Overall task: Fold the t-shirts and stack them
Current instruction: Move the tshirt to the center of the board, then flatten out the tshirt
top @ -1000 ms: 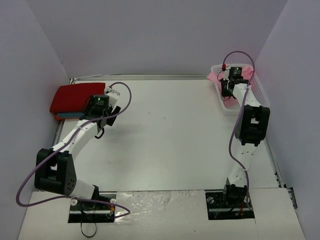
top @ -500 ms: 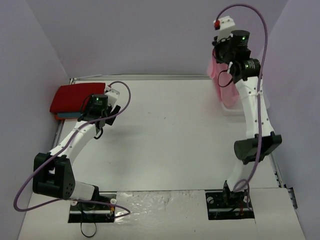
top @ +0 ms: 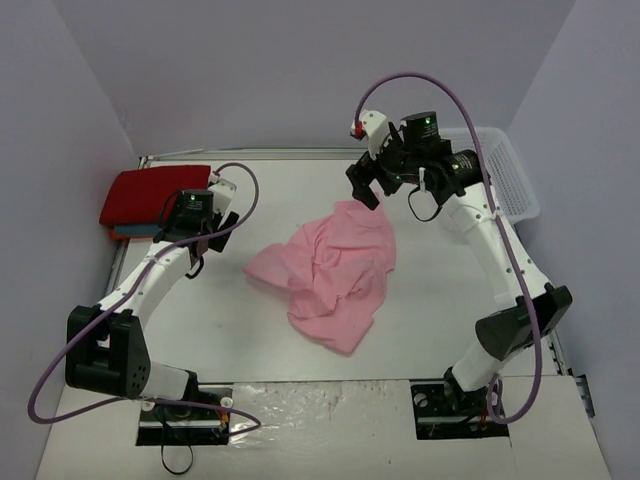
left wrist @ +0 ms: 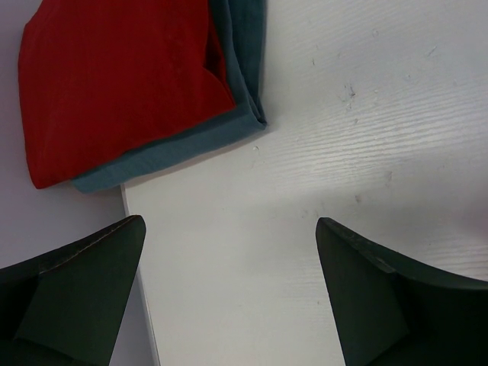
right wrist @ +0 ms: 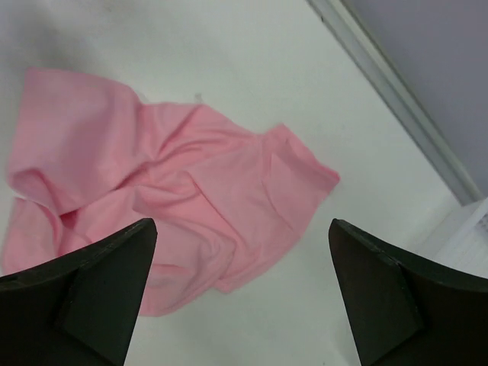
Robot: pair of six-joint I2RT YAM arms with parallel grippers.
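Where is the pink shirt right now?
Top view: the pink shirt lies crumpled at the middle of the table, beside the right fingers, right of the red shirt.

The pink t-shirt [top: 335,270] was a plain light shade, the red t-shirt [top: 150,195] bright and unpatterned, the teal-blue t-shirt [left wrist: 245,61] plain too. The worktop [top: 420,300] and mesh basket [top: 515,185] were white, the walls [top: 300,70] pale lilac.

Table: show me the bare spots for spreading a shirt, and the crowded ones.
Bare: the back strip between the red shirt and the right gripper, and the near strip between the pink shirt and the table edge. Crowded: the centre and the red shirt's corner.
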